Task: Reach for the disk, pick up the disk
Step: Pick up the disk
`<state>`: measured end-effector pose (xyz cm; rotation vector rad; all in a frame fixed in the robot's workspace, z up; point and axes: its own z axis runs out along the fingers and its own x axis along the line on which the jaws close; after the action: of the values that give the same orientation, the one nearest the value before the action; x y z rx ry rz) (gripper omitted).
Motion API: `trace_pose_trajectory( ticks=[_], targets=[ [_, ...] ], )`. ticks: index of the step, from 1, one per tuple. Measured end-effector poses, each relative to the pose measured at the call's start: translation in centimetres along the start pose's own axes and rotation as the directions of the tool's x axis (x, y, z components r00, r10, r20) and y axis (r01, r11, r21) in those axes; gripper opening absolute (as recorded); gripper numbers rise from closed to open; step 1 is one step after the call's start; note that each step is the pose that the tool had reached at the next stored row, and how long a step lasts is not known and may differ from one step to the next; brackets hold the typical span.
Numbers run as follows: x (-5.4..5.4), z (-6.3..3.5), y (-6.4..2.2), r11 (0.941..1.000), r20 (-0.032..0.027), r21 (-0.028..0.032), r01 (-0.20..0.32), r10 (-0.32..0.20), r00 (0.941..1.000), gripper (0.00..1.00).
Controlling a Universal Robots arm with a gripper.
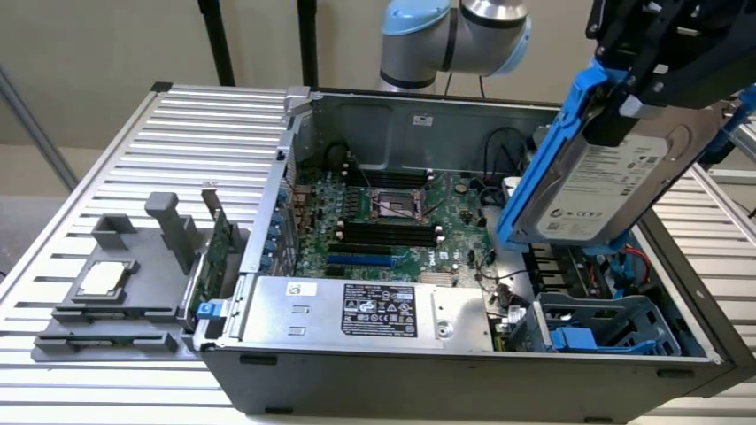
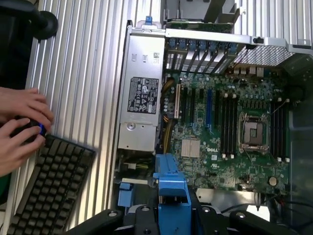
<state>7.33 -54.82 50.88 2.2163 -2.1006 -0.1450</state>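
The disk point(image 1: 608, 177), a silver-grey hard drive with a white label in a bright blue carrier, hangs tilted in the air above the right side of the open computer case point(image 1: 473, 372). My gripper point(image 1: 628, 99) is shut on its upper end, one black finger point(image 1: 614, 115) lying across the drive's face. The disk is clear of the blue drive cage point(image 1: 597, 328) below it. In the wrist view the blue carrier edge point(image 2: 171, 188) sticks out between my black fingers point(image 2: 139, 218), with my gripper point(image 2: 172, 218) closed around it.
Inside the case lie the motherboard point(image 1: 390, 221) and a silver power supply with a black label point(image 1: 366, 310). A grey fixture holding a small square chip point(image 1: 104, 279) sits at the exterior view's left. A person's hands point(image 2: 19, 129) rest by a black keyboard point(image 2: 49, 181) beside the case.
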Motion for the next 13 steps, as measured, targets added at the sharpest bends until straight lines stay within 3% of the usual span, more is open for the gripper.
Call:
trace_pose_trajectory(
  ticks=[6,13],
  targets=[
    [1.5,-0.25,-1.85,1.0000,0.0036,0.0003,0.001,-0.001,1.0000,0.33],
    [2.5,-0.56,-4.51,1.0000,0.0173,0.0073,0.002,-0.002,0.9998,0.33]
  ],
)
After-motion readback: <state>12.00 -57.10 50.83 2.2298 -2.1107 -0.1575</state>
